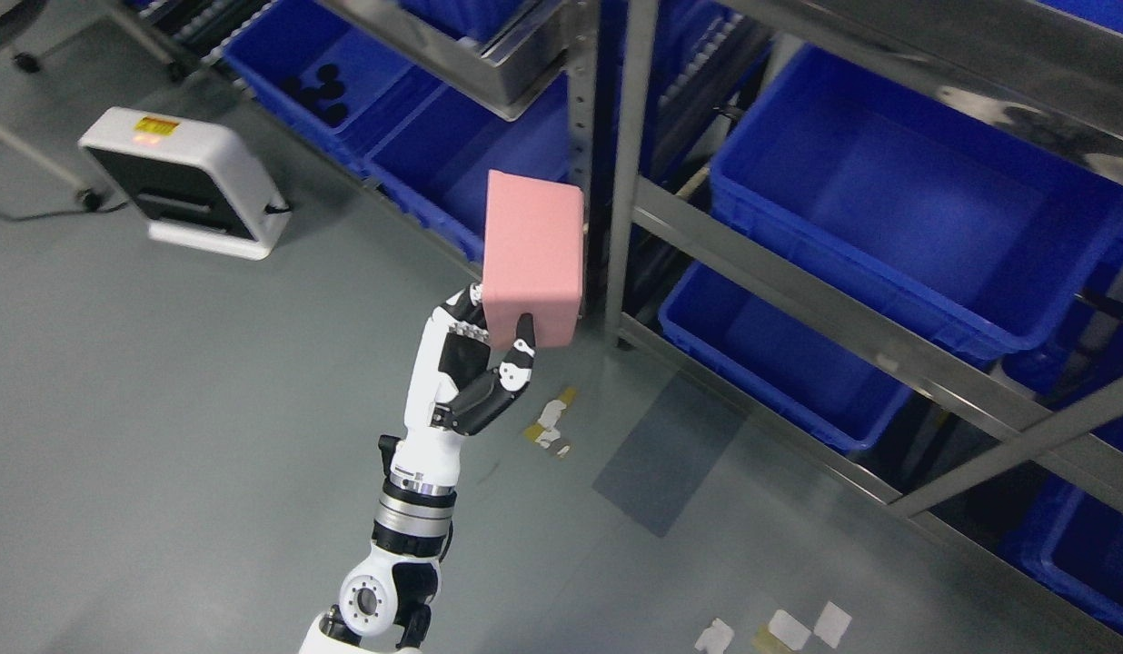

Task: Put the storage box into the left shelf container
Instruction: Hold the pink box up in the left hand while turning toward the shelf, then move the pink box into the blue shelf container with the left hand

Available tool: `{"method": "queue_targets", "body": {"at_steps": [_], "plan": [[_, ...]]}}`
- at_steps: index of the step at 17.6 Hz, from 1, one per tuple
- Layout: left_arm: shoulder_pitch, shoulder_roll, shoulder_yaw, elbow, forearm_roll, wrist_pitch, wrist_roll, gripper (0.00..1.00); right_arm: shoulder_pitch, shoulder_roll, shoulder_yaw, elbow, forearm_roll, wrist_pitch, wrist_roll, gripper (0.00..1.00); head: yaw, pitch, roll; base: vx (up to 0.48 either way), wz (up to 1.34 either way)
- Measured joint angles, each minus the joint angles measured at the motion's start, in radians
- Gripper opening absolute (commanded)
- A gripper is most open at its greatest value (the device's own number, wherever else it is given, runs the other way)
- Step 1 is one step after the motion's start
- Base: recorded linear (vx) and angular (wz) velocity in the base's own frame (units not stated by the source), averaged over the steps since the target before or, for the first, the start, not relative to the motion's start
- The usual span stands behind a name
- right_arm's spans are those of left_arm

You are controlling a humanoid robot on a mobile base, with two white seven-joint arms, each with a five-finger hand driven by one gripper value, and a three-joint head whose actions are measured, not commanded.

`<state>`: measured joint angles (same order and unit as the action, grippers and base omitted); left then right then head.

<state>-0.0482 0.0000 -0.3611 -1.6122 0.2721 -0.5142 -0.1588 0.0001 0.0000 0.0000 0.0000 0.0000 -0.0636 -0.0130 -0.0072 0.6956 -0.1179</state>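
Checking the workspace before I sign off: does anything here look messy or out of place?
Yes: torn tape scraps lie on the grey floor just right of the left hand, and more pieces sit near the bottom edge.

The left hand [475, 363] holds the storage box [532, 259] at centre. The shelf [634, 200] with its containers [907, 200] spans twelve to four o'clock; a floor device [184, 182] lies at ten.

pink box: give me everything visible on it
The pink box is a plain rectangular block with a matte, foam-like look and no markings. It is held in the air, tilted, gripped at its lower end by the left hand, one finger over its front face. It hangs above the floor, in front of the shelf post, outside the blue bins.
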Motion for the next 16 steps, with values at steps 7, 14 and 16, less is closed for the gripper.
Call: {"method": "queue_targets", "body": {"at_steps": [7, 14, 16], "plan": [[0.064, 0.0, -0.084, 0.037, 0.0, 0.001, -0.052, 0.01, 0.0, 0.0, 0.0, 0.0, 0.0, 0.005, 0.0, 1.0, 0.0, 0.0, 0.0, 0.212, -0.76], [0.095, 0.0, -0.119, 0.056, 0.003, -0.033, -0.054, 0.01, 0.0, 0.0, 0.0, 0.0, 0.0, 0.001, 0.0, 1.0, 0.0, 0.0, 0.0, 0.149, -0.43], [0.079, 0.0, -0.097, 0.065, 0.024, -0.015, -0.05, 0.01, 0.0, 0.0, 0.0, 0.0, 0.0, 0.0, 0.0, 1.0, 0.0, 0.0, 0.0, 0.088, -0.23]]}}
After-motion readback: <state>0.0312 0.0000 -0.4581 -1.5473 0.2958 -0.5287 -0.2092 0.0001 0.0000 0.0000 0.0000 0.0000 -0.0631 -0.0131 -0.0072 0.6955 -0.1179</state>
